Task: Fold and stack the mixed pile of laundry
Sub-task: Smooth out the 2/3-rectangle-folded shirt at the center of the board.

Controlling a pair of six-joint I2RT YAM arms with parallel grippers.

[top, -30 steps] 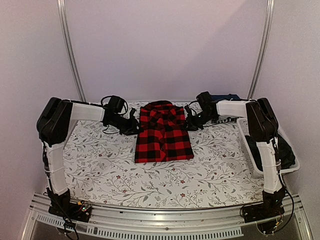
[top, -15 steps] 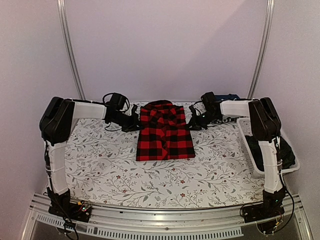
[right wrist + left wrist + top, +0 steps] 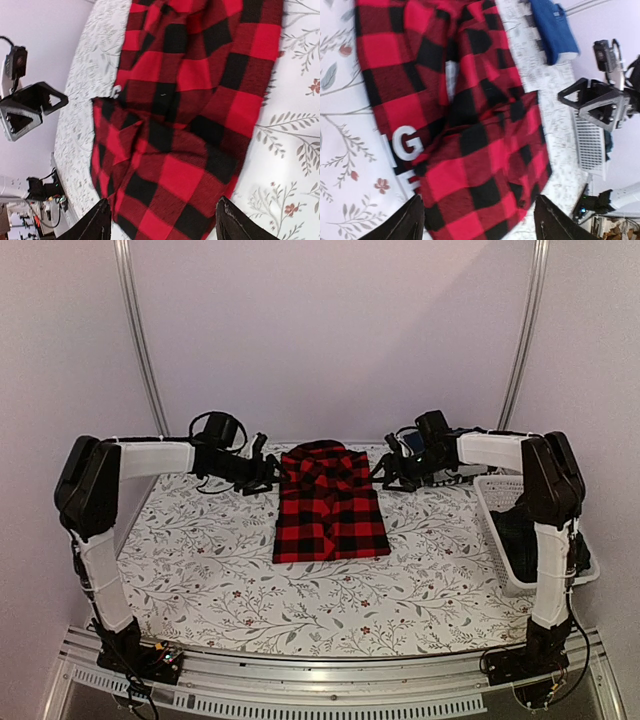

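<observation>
Flannel shirt — soft, light, floppy; I'd pinch its shoulders at ten and two o'clock. My left gripper and right gripper are spread, empty.

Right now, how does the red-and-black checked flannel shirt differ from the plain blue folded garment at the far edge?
The red-and-black checked flannel shirt is patterned; the plain blue folded garment is one colour. The shirt lies mid-table, the blue one at the far right edge. Both lie folded flat on the floral-print table cloth.
</observation>
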